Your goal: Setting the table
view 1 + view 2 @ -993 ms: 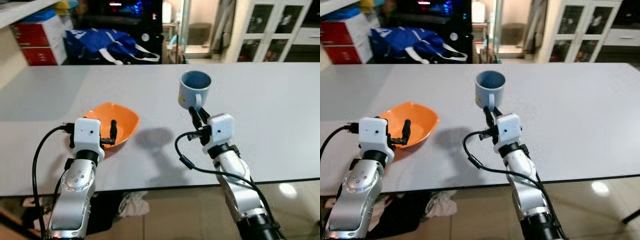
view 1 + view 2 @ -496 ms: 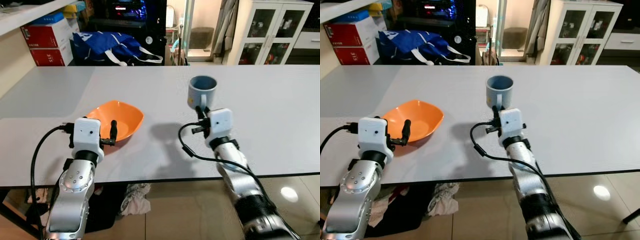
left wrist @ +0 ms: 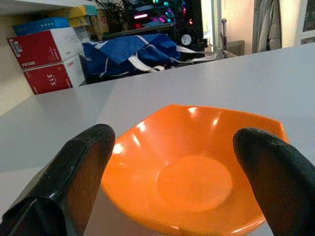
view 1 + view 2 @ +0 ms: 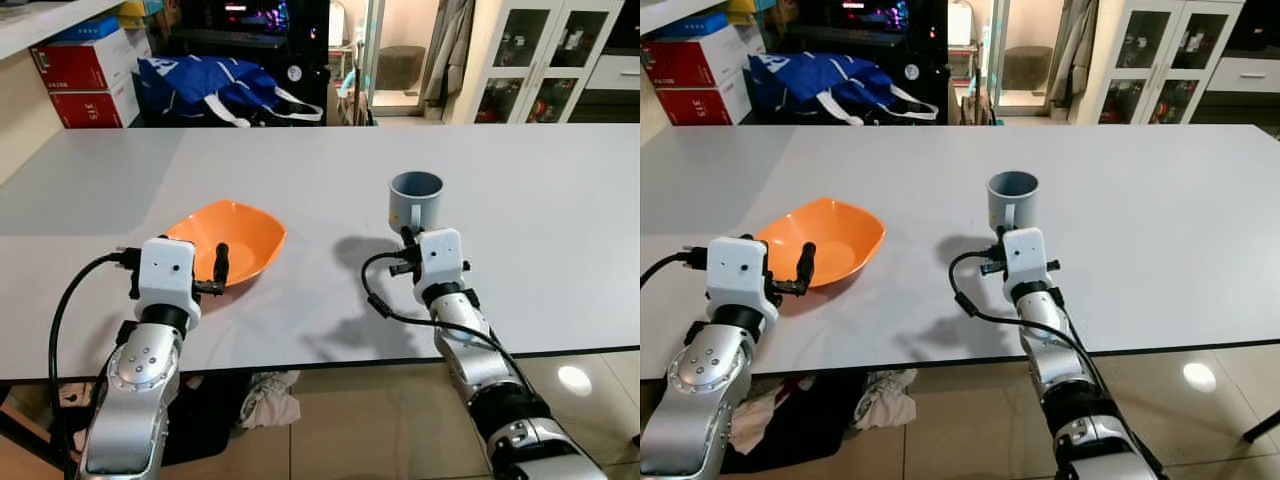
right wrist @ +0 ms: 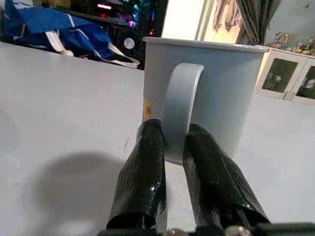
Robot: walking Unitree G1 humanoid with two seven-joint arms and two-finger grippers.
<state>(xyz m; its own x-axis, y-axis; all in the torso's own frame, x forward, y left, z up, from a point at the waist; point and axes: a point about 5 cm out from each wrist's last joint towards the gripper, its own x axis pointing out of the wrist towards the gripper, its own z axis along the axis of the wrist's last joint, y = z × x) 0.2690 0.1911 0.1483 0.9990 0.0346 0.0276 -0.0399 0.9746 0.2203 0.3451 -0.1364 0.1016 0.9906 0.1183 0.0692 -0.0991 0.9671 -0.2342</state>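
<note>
An orange bowl sits on the white table at front left. My left gripper is open just short of the bowl's near rim, its fingers spread wide and level with that rim. Right of centre a grey-blue mug stands upright with its handle toward me. My right gripper is shut on that handle from the near side. The mug is very low over the table or resting on it; I cannot tell which.
Beyond the table's far edge are a blue bag, red and white boxes and a white glass-door cabinet. Crumpled cloth lies on the floor under the table's front edge. Bare tabletop stretches right and behind the mug.
My right gripper has lowered the mug toward the table, and its shadow has drawn in close beside it. The left gripper has shifted slightly sideways and the bowl has stayed put; the camera shifted slightly.
</note>
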